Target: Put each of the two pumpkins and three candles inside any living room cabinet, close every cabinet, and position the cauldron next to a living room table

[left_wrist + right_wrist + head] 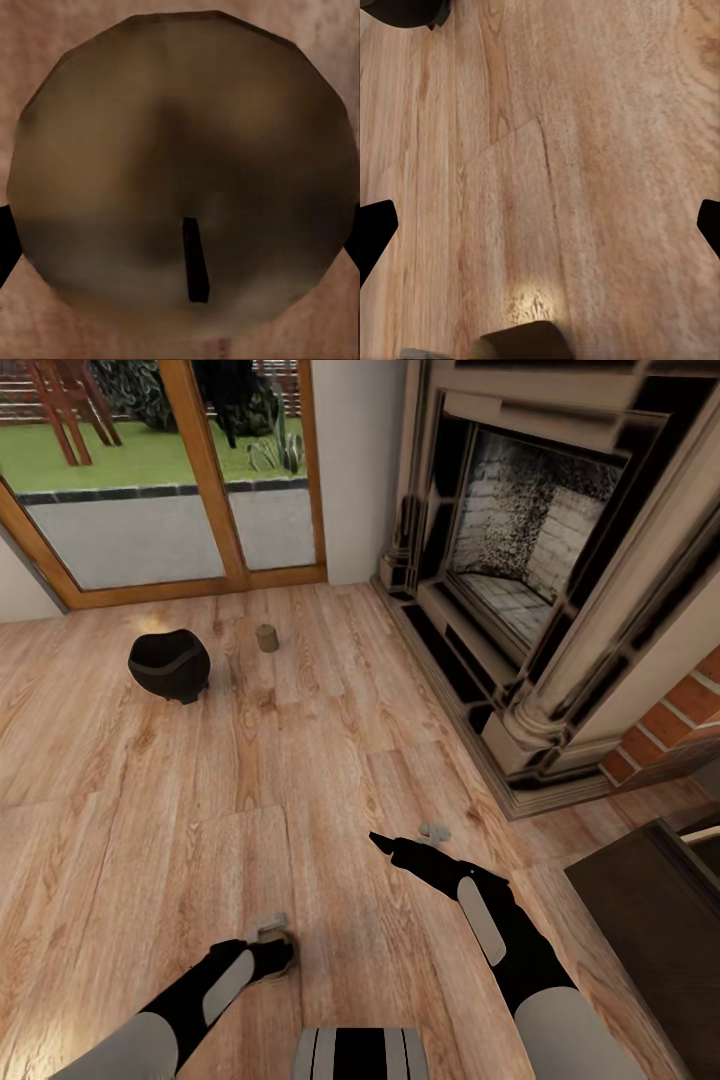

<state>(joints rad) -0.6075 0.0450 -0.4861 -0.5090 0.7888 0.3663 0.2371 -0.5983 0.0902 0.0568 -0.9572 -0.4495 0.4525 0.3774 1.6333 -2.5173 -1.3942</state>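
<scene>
Down low in the head view, the left gripper (272, 950) hangs just above the wood floor (150, 840), and its jaws pinch a brownish candle (270, 958). The left wrist view looks straight down on that candle's (180, 172) round top, dark wick (195, 259) standing out of it, with a black finger (6, 240) touching each side of it.

A little further out, the right gripper (385, 847) points forward over bare floor, its jaws spread wide: in the right wrist view the two dark fingertips (375, 236) sit at opposite edges with only planks (555, 150) between them.

At the near right edge, a corner of the dark-brown cabinet (650, 920) shows, flat top toward us.

Further on, the black cauldron (169, 665) stands on the floor, left of centre, and just beside it to the right a second small candle (267, 638) stands upright, apart from the pot.

Right of that runs the pale fireplace (520, 560), brick (670, 730) at its near corner. Farthest back, the wood-framed glass doors (200, 470) look out on grass.
</scene>
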